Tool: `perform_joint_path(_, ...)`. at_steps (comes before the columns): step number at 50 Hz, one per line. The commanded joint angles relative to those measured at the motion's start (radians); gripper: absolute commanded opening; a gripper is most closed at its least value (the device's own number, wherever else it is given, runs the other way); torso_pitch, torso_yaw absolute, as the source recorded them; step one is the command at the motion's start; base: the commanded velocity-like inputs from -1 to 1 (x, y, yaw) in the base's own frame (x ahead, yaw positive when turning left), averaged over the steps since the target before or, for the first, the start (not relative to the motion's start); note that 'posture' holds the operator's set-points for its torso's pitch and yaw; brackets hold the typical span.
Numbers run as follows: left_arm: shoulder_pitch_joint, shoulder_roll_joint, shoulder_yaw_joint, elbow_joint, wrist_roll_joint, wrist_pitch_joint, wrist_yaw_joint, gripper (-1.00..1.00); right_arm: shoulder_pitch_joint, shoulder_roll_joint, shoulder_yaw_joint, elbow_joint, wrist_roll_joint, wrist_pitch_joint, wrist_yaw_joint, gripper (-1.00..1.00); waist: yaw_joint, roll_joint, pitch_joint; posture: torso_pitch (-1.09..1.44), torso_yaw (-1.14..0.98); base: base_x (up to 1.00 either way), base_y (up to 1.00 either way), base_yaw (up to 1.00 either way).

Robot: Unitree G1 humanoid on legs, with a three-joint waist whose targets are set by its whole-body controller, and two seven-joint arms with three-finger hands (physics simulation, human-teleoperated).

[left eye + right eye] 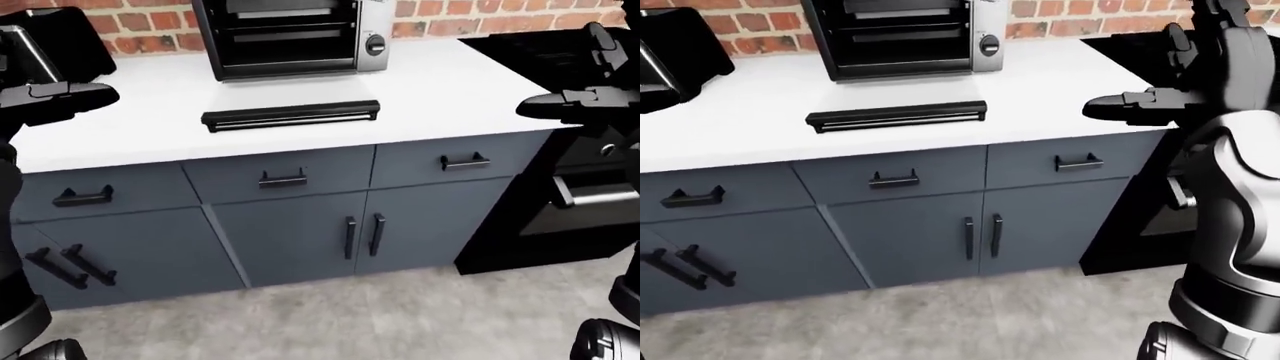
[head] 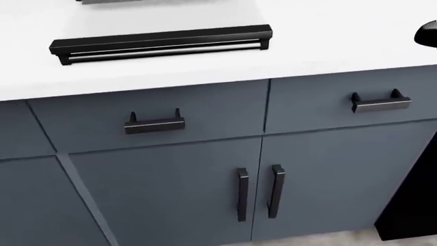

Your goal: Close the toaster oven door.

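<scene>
white bench carries the toaster oven at the top centre of the left-eye view, its door folded down flat with the black handle bar toward the bench edge. left hand hovers at the upper left, right hand at the upper right, both apart from the oven with fingers stretched out flat, holding nothing. grey cabinet doors fill the lower head view.

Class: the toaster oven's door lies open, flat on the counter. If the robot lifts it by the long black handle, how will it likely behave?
The door probably swings up stiffly about its edge at the toaster oven. The handle, a rigid bar, likely won't flex.
</scene>
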Motion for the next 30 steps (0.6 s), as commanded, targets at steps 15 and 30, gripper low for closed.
perform_joint_path(15, -0.023, 0.022, 0.019, -0.018, 0.004, -0.025, 0.003, 1.00, -0.029, -0.013, -0.003, -0.023, 0.006, -0.022, 0.001, 1.00, 0.032, -0.108, -0.031, 0.00, 0.00, 0.19, 0.09, 0.00)
perform_joint_path(30, -0.020, 0.022, 0.021, -0.019, 0.004, -0.026, 0.004, 1.00, -0.029, -0.014, -0.003, -0.028, 0.008, -0.020, 0.002, 1.00, 0.012, 0.027, -0.028, 0.00, 0.00, 0.19, 0.07, 0.00)
